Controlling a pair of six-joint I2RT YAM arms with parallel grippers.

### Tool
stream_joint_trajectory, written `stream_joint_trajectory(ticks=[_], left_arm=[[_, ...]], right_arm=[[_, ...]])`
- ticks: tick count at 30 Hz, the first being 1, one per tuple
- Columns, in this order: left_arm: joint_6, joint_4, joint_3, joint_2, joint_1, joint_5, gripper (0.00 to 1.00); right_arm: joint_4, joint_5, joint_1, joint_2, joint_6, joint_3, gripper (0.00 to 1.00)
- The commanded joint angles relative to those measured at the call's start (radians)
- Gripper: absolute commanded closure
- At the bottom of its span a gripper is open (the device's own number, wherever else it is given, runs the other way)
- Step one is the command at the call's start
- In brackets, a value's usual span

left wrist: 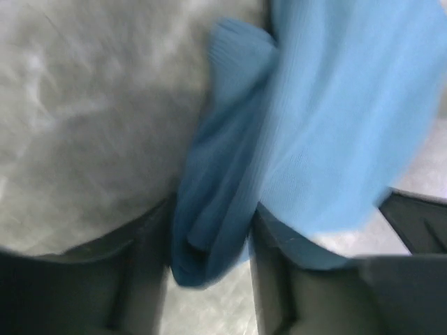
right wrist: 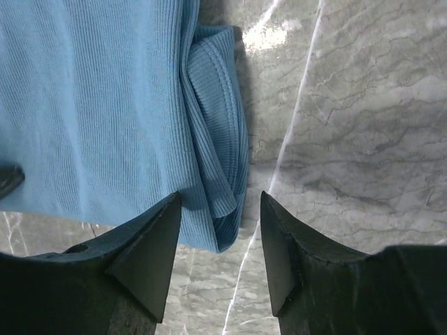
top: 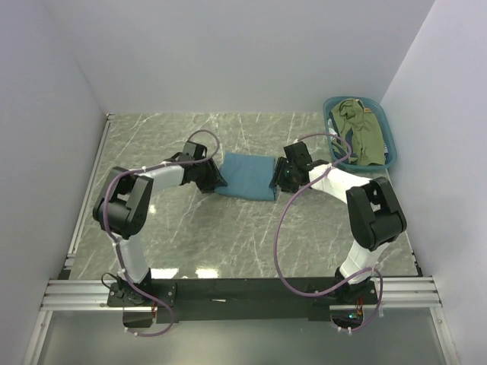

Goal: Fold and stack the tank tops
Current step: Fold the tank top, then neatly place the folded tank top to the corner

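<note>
The left hand (top: 214, 179) rests low on the grey marbled counter (top: 190, 228), at the left edge of the plain teal-blue ribbed cloth tank top (top: 245, 176). In the left wrist view, which is blurred, its two dark fingers (left wrist: 136, 279) straddle a bunched fold of that top. The cloth fills the gap between them, but I cannot tell whether it is pinched. The top lies folded into a flat rectangle at mid-counter, between the two hands. The right hand (right wrist: 220, 202) sits at the top's right edge. Its fingers are spread apart around the rolled hem, with bare counter showing beside one fingertip. Far right, the teal plastic basket (top: 358, 99) holds the olive-green cloth tank top (top: 364, 133).
</note>
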Motion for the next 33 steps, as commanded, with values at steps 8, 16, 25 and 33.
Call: stream_joint_trajectory(ticks=[8,16,25,33], left_arm=[[0.100,-0.342,0.137,0.063,-0.029,-0.391,1.00],[0.108,-0.512,-0.002,-0.093,0.026,-0.670,0.99],[0.166,-0.517,-0.159,-0.277,0.250,-0.800,1.00],[0.454,-0.595,0.003,-0.239,0.372,-0.955,0.99]], right_arm=[[0.032,0.001,0.003,-0.071,-0.028,-0.008,0.46],[0.079,-0.077,0.012,-0.073,-0.024,-0.020,0.46],[0.150,-0.100,0.124,-0.027,0.036,-0.005,0.47],[0.181,-0.116,0.191,0.002,0.073,0.011,0.48]])
